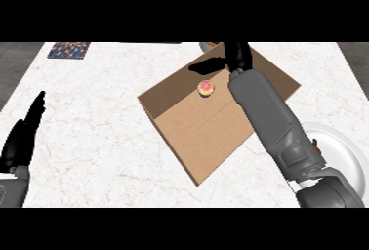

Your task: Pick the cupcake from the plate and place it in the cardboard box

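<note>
Head view: the cupcake sits upright on the floor of the box, in its far part, off the plate at the near right. The right hand hangs over the box's far edge, just beyond the cupcake and clear of it. I cannot tell how far open it is, and nothing shows in it.

The placing looks done. What remains is the retreat: lift first, then draw back to the near right, keeping the forearm above the box wall and off the cupcake.

The left hand rests open at the left edge, holding nothing.

The counter is pale marble, and a patterned mat lies far left.
</note>
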Robot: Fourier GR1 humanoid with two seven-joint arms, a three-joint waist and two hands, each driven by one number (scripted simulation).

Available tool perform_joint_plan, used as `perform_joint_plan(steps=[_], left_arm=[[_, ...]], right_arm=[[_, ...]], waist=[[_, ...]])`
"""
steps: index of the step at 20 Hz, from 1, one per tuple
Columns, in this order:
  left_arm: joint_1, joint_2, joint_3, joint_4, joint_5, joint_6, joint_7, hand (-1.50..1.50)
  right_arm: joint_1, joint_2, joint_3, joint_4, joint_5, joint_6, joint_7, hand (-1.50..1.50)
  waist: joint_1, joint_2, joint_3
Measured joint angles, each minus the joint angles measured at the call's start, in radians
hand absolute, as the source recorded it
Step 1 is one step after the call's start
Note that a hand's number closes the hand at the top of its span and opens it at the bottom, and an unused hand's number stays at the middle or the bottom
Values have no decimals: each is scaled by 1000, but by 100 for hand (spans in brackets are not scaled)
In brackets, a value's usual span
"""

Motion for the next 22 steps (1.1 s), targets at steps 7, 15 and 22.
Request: perform_joint_plan(steps=[7,15,22], left_arm=[[16,-8,13,-12,-6,1,14,0],[62,2,43,-42,2,-21,0,0],[68,-6,53,-51,-6,-26,6,0]], right_arm=[[68,-67,-110,-88,-127,62,-108,-150],[246,-235,-175,-243,-224,222,-118,-150],[432,-412,-232,-368,-304,408,-140,-150]], waist=[[-18,-6,0],[-35,-11,0],[-39,-11,0]])
